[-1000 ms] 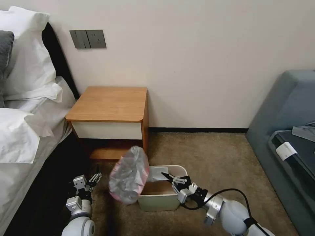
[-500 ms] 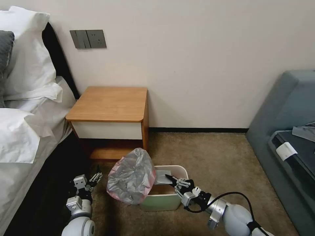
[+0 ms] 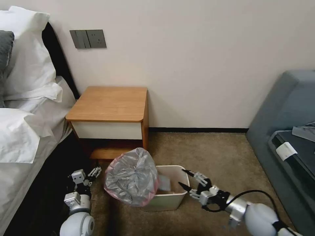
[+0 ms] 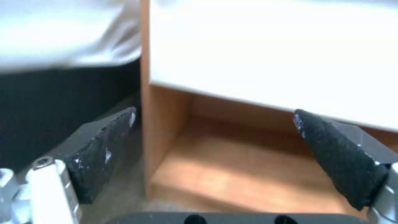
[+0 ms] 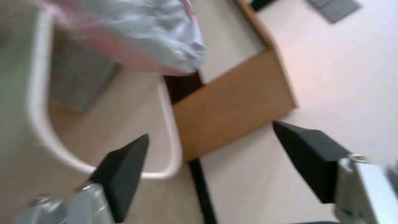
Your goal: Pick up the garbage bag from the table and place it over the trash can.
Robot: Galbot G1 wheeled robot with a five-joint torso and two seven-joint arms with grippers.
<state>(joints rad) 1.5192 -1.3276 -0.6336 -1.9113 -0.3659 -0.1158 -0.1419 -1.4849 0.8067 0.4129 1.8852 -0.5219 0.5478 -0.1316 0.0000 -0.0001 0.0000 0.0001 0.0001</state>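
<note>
Garbage bag [image 3: 132, 180], crinkled grey plastic with a pink edge, drapes over the left end of the cream trash can [image 3: 170, 200], below the wooden table [image 3: 110, 104]. Just right of the can, the right gripper [image 3: 185, 179] has spread fingers and holds nothing.

Left wrist view: the left gripper [image 4: 213, 124], fingers spread, faces the table's lower shelf [image 4: 248, 174].

Right wrist view: the blurred bag [image 5: 136, 37] seems to rest on the rolled rim [image 5: 168, 124].

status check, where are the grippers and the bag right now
Right gripper open beside the trash can, holding nothing. Left gripper open, low by the table. Garbage bag draped over the can's left end, right part uncovered. Nothing in the way.
</note>
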